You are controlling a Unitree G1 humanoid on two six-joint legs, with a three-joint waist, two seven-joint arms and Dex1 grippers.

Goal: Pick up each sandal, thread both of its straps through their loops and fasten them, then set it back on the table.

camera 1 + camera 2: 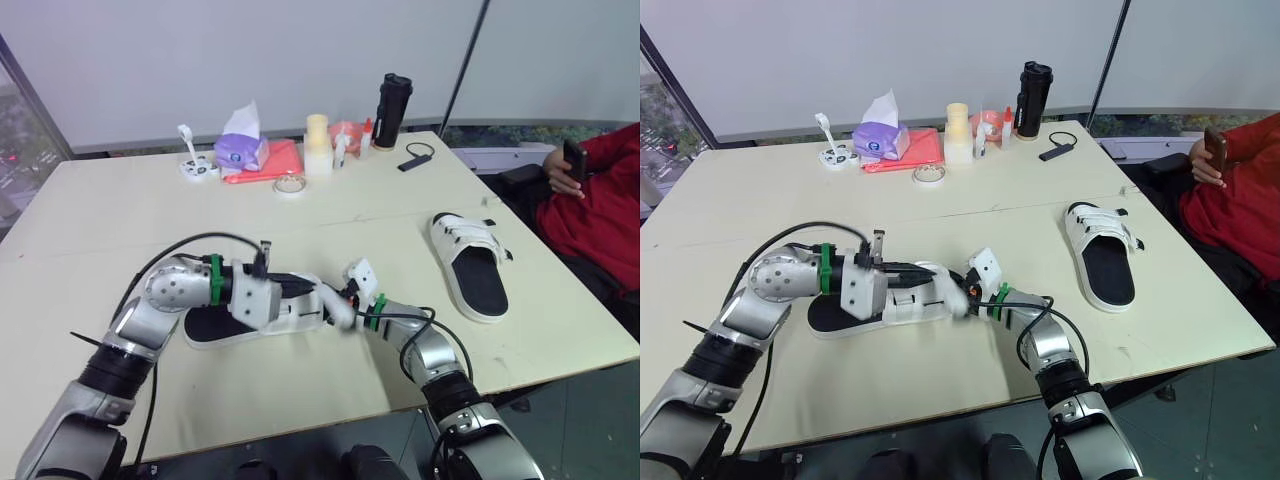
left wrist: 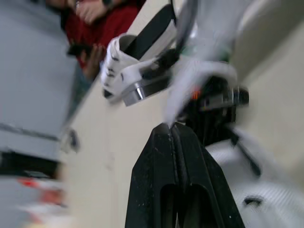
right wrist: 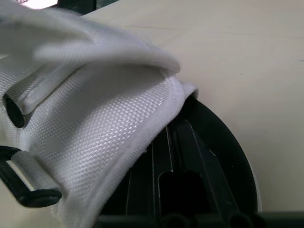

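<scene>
White woven strap of the near sandal drapes over the right gripper. That gripper's black fingers lie pressed together with their tips hidden under the strap's hem, so I cannot tell whether they pinch it. The left gripper meets it from the other side, fingers closed tight on the same strap.

The near sandal lies flat on the table close to the front edge, black footbed up, between the two arms. The second sandal rests well apart to the right, with white straps across its top.

Along the far side stand a tape roll, a purple tissue pack, a cream cylinder and a black bottle. At the right edge a person in a red sleeve holds a phone.
</scene>
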